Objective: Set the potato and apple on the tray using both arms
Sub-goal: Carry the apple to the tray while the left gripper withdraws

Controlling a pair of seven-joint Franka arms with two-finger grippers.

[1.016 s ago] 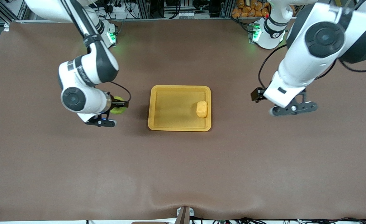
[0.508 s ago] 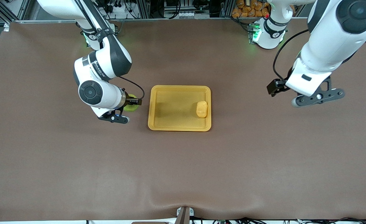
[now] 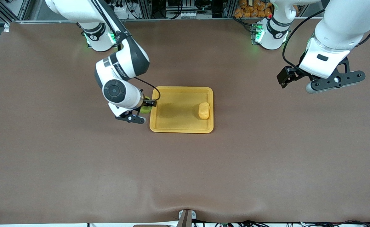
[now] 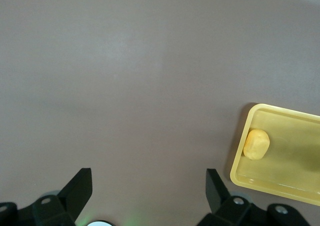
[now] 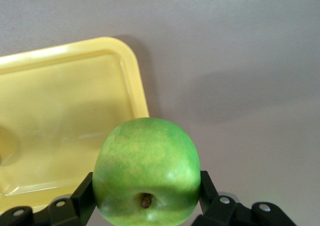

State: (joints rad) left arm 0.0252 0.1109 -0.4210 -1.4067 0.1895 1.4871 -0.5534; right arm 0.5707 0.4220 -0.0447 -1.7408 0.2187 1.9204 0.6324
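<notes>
- Right gripper [image 5: 145, 206], black with two fingers, was clamped on the round green apple [image 5: 146, 171], hanging just beside the rim of the shallow yellow-orange plastic tray [image 3: 181, 90] at the right arm's end.
- Inside that tray, toward the left arm's end, lay the oblong bumpy yellow potato [image 3: 204, 110].
- Left gripper [image 4: 145, 196] was moving up and away with jaws wide and empty, well apart from the tray.
- Judgement: the apple should clear the rim and reach bare tray floor, short of the potato, before release.
- Only the right wrist view showed the grip across the apple's sides; the front view hid most of the fruit under the wrist.
</notes>
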